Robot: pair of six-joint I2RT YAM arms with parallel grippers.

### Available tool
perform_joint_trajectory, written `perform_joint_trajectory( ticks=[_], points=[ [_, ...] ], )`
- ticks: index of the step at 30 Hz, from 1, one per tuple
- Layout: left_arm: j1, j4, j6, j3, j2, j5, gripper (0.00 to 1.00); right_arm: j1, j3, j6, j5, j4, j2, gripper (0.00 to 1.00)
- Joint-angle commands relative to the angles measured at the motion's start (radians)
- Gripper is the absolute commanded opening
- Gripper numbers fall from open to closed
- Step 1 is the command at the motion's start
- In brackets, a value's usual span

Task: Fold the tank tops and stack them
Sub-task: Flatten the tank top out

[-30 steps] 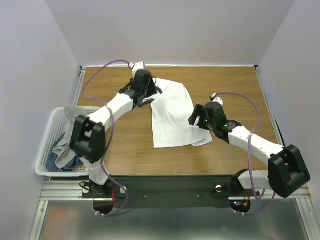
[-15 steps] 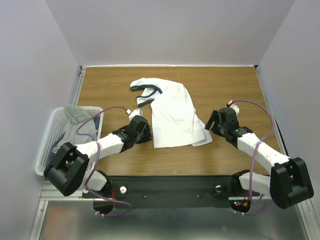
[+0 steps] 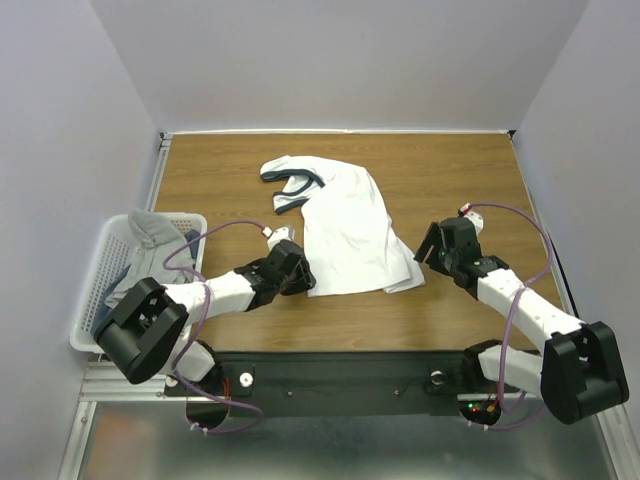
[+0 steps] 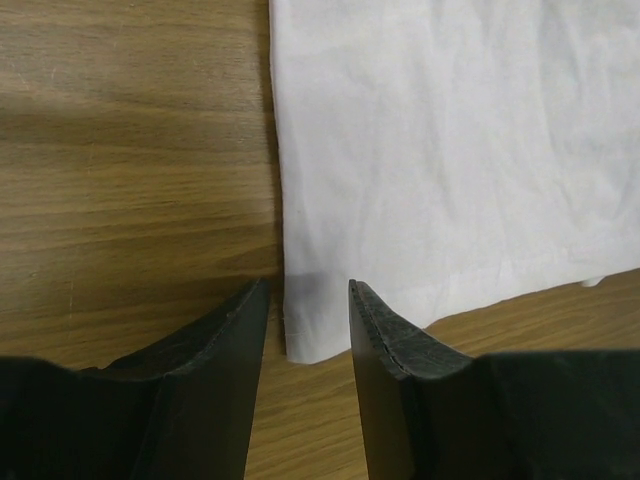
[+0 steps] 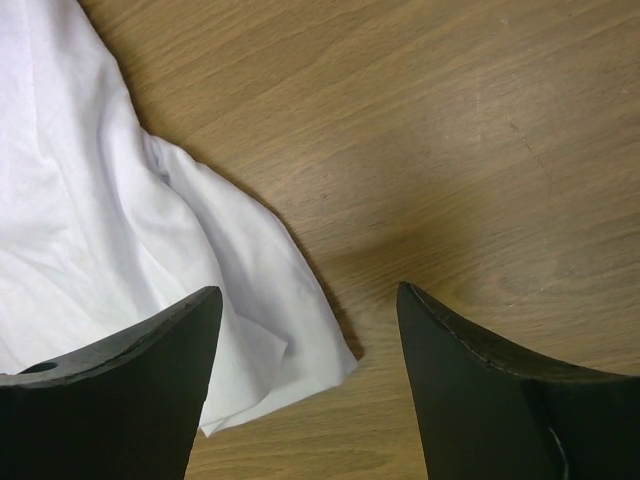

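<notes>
A white tank top (image 3: 345, 230) lies flat mid-table, its navy-edged neck and armholes (image 3: 292, 186) at the far left end and its hem toward me. My left gripper (image 3: 303, 280) sits low at the hem's near left corner. In the left wrist view the gripper (image 4: 307, 285) is open, its fingers either side of that corner (image 4: 300, 335) without pinching it. My right gripper (image 3: 425, 246) hovers at the rumpled near right corner (image 5: 320, 350). In the right wrist view it (image 5: 308, 290) is wide open and empty. Grey tank tops (image 3: 150, 232) lie heaped in the basket.
A white plastic lattice basket (image 3: 95, 275) hangs off the table's left edge, holding the grey cloth and something blue. Bare wood (image 3: 460, 170) surrounds the white top. Walls close in on the left, right and far sides.
My left arm has swung back from the neck end of the top to its near left hem corner. The right gripper has drawn slightly right, off the cloth. Both jaws have narrowed somewhat.
</notes>
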Motion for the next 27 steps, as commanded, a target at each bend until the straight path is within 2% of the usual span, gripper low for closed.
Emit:
perform_joint_trajectory(
  ticks=[1,10,13,16,18,22,27],
  points=[
    [-0.031,-0.037,-0.044,-0.007,-0.002,-0.057,0.49,-0.009,-0.01,0.0,0.014,-0.001,-0.014,0.76],
    [-0.094,-0.098,-0.09,0.051,0.091,-0.135,0.49,-0.007,-0.01,0.008,0.005,-0.001,-0.013,0.76],
    [-0.097,-0.121,-0.113,0.056,0.101,-0.164,0.35,-0.009,-0.012,0.008,-0.001,-0.003,-0.014,0.75],
    [-0.095,-0.158,-0.108,0.074,0.085,-0.198,0.09,-0.007,-0.021,0.008,-0.004,-0.003,-0.011,0.75],
    [-0.089,-0.187,-0.099,0.115,0.061,-0.243,0.0,-0.007,-0.027,0.009,-0.023,-0.003,-0.003,0.73],
    [-0.031,-0.29,-0.079,0.175,-0.032,-0.315,0.0,-0.007,-0.042,0.017,-0.082,-0.001,0.016,0.69],
    [0.073,-0.272,0.005,0.192,-0.148,-0.272,0.0,-0.007,-0.067,0.025,-0.167,0.012,0.012,0.65]
  ],
)
